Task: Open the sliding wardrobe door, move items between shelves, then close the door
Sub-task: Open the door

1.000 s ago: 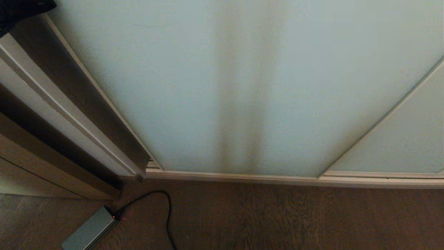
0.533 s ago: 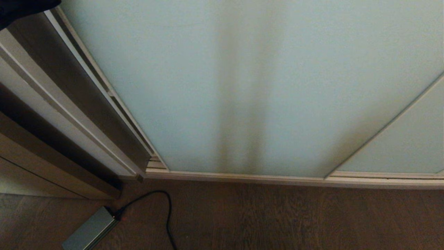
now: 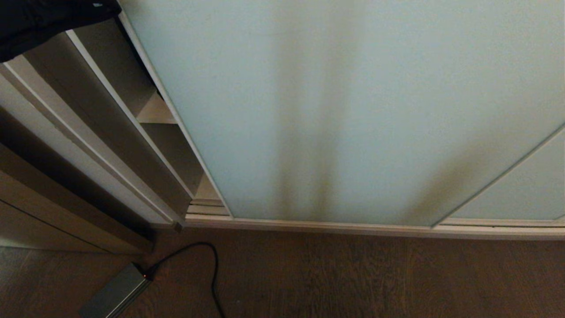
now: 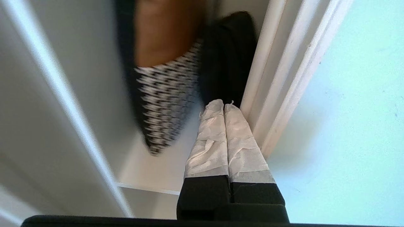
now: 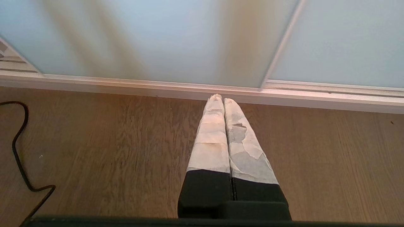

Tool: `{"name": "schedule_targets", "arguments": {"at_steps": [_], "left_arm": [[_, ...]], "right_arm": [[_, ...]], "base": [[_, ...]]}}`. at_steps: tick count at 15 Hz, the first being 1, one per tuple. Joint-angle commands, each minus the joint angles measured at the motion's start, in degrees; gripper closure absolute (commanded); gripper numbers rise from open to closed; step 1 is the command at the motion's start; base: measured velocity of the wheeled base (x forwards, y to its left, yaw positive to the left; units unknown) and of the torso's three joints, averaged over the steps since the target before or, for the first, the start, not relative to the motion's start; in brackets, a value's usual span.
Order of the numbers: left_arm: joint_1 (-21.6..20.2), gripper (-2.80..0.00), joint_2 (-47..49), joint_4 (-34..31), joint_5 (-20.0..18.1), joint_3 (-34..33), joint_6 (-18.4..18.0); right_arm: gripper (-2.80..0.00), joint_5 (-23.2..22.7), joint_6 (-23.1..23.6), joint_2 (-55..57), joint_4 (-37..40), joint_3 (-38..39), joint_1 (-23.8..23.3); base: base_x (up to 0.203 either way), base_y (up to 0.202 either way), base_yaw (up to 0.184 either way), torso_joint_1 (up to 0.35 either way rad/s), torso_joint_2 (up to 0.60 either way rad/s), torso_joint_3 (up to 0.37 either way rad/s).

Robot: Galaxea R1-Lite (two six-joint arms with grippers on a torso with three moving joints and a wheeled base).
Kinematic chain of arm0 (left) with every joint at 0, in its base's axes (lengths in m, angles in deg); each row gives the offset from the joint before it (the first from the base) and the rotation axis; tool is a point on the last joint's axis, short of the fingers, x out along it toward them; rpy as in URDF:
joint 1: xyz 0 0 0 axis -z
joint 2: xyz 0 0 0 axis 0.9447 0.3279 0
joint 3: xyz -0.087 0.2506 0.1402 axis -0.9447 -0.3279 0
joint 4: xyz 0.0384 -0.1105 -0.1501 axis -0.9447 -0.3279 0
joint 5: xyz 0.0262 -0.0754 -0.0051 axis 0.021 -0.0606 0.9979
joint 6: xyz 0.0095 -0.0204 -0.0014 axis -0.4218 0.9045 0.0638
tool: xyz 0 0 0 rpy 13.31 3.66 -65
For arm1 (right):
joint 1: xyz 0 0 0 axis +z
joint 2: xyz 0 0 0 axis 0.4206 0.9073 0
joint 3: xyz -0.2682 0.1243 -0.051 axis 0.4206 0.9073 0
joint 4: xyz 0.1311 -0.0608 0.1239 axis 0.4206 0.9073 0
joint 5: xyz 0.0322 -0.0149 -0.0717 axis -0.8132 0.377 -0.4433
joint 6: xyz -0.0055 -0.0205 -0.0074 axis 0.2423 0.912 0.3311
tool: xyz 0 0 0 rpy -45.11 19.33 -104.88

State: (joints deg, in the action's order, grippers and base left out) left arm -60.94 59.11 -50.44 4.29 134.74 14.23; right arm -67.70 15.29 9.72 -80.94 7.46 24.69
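Frosted pale blue-green glass sliding wardrobe door (image 3: 353, 110) now further right than second ago, gap wider, white laminate shelves (image 3: 154, 112) exposed; left gripper (image 4: 224, 105) pinched shut, empty, beside door frame; right gripper (image 5: 220, 99) closed, empty, over floor

Head looks down; both wrists face sliding wardrobe door (image 3: 353, 110).

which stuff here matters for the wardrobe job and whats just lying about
Part of the job:
- sliding door, partly open
- shelves showing in the gap
- black bag and a black-and-white patterned item inside
- left gripper, shut, at the door's edge

Just lying about:
- black cable on the floor
- grey box it plugs into
- right gripper, shut, idle above the floor
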Motion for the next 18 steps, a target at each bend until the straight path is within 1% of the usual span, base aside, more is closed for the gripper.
{"name": "schedule_targets", "arguments": {"at_steps": [1, 5, 7, 9, 11, 13, 15, 18], "left_arm": [[4.3, 0.0, 0.2, 0.2, 1.6, -0.2, -0.1], [12.1, 0.0, 2.7, 0.4, 2.9, 0.2, -0.7], [16.7, 0.0, 4.0, 0.6, 3.7, 0.6, -1.2], [22.0, 0.0, 5.5, 0.8, 5.1, 0.8, -2.8], [26.0, 0.0, 7.6, 0.9, 7.0, 2.5, -3.6], [27.1, 0.0, 8.0, 0.9, 7.9, 4.4, -3.4], [28.0, 0.0, 6.8, 1.0, 8.4, 3.6, -3.3], [27.6, 0.0, 1.5, 0.3, 12.5, 2.2, -3.8]], "right_arm": [[0.0, 0.0, 0.0, -0.1, 0.0, 0.0, 0.0], [0.0, 0.0, 0.0, -0.1, 0.0, 0.0, 0.0], [0.0, 0.0, 0.0, -0.1, 0.0, 0.0, 0.0], [0.0, 0.0, 0.0, -0.1, 0.0, 0.0, 0.0], [0.0, -0.1, 0.0, -0.1, 0.0, 0.0, 0.0], [0.0, 0.0, 0.0, -0.1, 0.0, 0.0, 0.0], [0.0, 0.0, 0.0, -0.1, 0.0, 0.0, 0.0], [0.0, 0.0, 0.0, -0.1, 0.0, 0.1, 0.0]], "base": [[0.0, 0.0, 0.0, 0.0, 0.0, 0.0], [0.0, 0.0, 0.0, 0.0, 0.0, 0.0], [0.0, 0.0, 0.0, 0.0, 0.0, 0.0], [0.0, 0.0, 0.0, 0.0, 0.0, 0.0], [0.0, 0.0, 0.0, 0.0, 0.0, 0.0], [0.0, 0.0, 0.0, 0.0, 0.0, 0.0], [0.0, 0.0, 0.0, 0.0, 0.0, 0.0], [0.0, 0.0, 0.0, 0.0, 0.0, 0.0]]}}
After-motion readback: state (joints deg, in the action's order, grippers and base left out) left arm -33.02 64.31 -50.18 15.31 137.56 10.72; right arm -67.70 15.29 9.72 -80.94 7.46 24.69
